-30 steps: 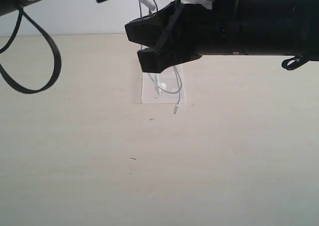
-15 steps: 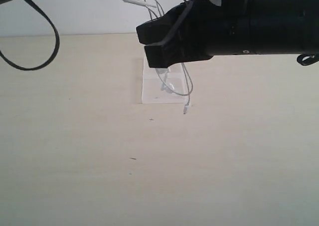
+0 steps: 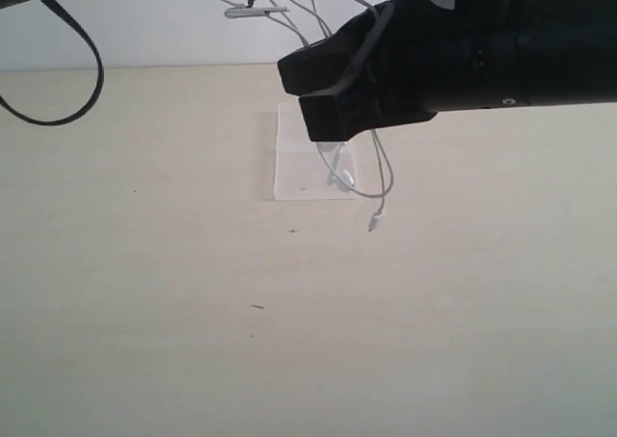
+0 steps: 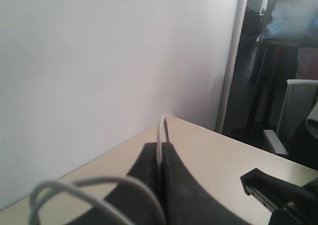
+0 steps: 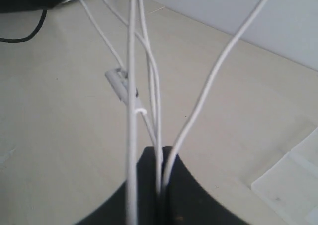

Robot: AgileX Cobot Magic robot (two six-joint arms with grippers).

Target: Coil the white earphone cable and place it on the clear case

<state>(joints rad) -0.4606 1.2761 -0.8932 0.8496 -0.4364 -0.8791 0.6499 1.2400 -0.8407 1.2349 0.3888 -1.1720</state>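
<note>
The white earphone cable (image 3: pixel 383 178) hangs in several strands through my right gripper (image 3: pixel 301 95), which is shut on it above the table. Below it a loop dangles over the clear case (image 3: pixel 301 167), and the plug (image 3: pixel 375 222) hangs just right of the case's front corner. A small white inline piece (image 3: pixel 255 11) hangs on the strands running up and left. In the right wrist view the strands (image 5: pixel 131 86) pass between the shut jaws (image 5: pixel 160 158), with the case (image 5: pixel 288 180) beside. My left gripper (image 4: pixel 160 148) is shut on one cable strand (image 4: pixel 160 133), high up.
A thick black robot cable (image 3: pixel 92 95) loops down at the upper left of the exterior view. The pale wall meets the back edge of the beige table (image 3: pixel 289 341). A black part of the other arm (image 4: pixel 271 190) shows in the left wrist view.
My right gripper has moved right and slightly down, carrying the hanging loop and plug to the right and uncovering more of the case. The left arm has drawn up and left, stretching the strands.
</note>
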